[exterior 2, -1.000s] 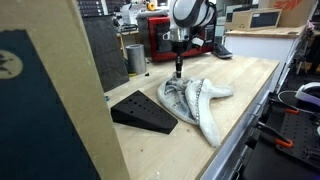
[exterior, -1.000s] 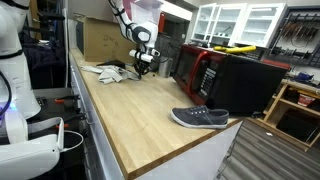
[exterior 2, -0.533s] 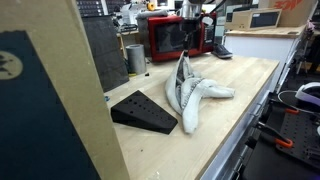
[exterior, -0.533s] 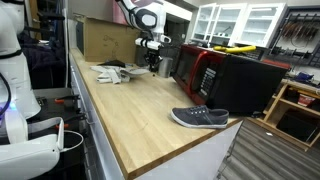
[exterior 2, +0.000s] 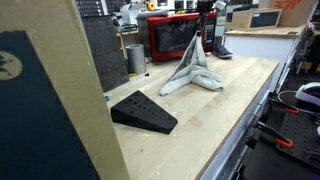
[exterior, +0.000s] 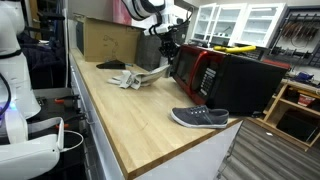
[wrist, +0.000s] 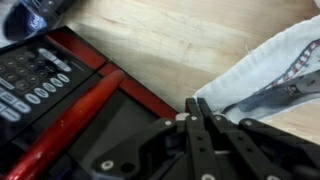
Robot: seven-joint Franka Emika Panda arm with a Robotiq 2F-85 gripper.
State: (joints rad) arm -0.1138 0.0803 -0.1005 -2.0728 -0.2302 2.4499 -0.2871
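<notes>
Gripper [exterior: 167, 44] up above the back of the wooden table [exterior: 150, 125], right in front of the red microwave [exterior: 200, 68]. Wrist view: jaws pressed together, pinching one edge of a white-grey cloth [wrist: 268, 72]; fingertips [wrist: 193, 108] meet with no gap.

Cloth hangs from the pinch as a stretched cone in an exterior view [exterior 2: 194, 68], lower end spread out and touching the tabletop.

Surroundings:
- microwave just beside the gripper, its door and keypad filling the left of the wrist view [wrist: 60, 95], the closest obstacle
- cardboard box [exterior: 108, 42] at the back of the table behind the cloth
- black wedge [exterior 2: 143, 112] near the cloth, not touching it
- metal cup [exterior 2: 136, 58] beside the microwave
- grey sneaker [exterior: 200, 118] at the table's near edge, well apart from the cloth
</notes>
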